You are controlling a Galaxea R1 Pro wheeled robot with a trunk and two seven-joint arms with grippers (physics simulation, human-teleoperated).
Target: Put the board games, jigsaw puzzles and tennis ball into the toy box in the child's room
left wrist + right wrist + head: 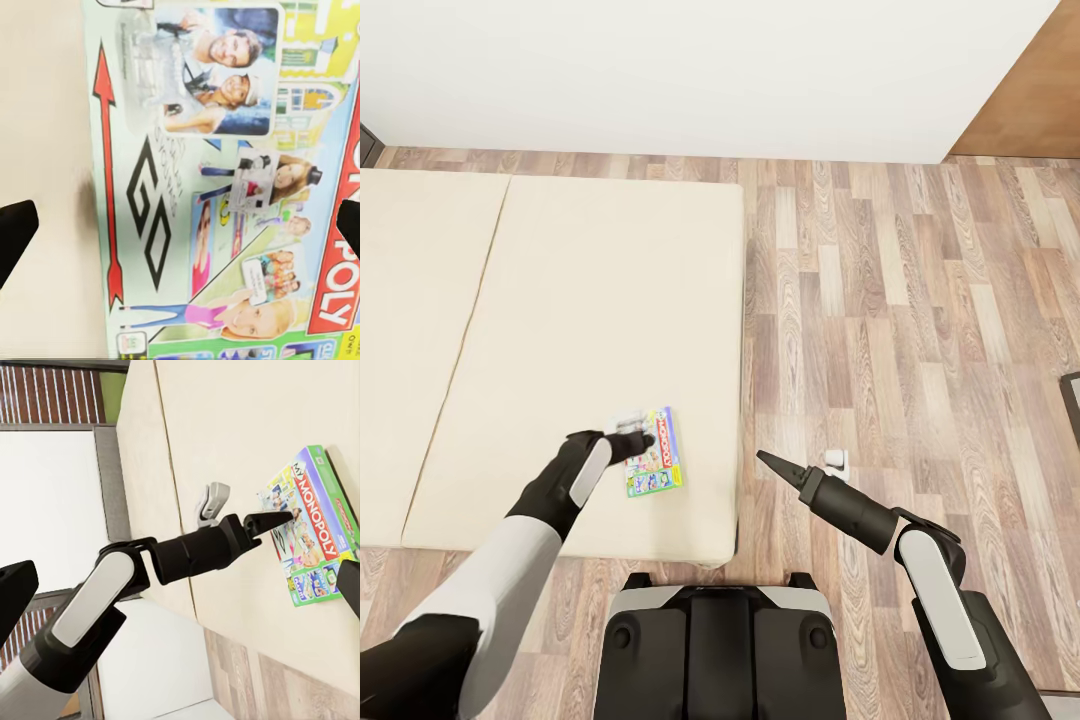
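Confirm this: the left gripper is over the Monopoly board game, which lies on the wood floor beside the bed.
Not quite. The board game lies on the bed, near its edge, not on the floor, as the head view shows. The left gripper is indeed over it.

Bed [247, 450]: plain beige mattress taking up most of the frame, with a seam line running along it. Board game [311, 529]: flat box with green edges, a white colourful cover and red "MONOPOLY" lettering, lying flat on the mattress near its edge. Left arm [135, 585]: black and white segments reaching across the mattress toward the box. Left gripper [270, 520]: dark fingers at the box's near edge, over the cover; how far apart they stand cannot be judged. Right gripper's fingers [15, 592]: two dark tips at opposite frame edges, spread apart, nothing between them. Wood-plank floor [277, 682]: beside the bed.
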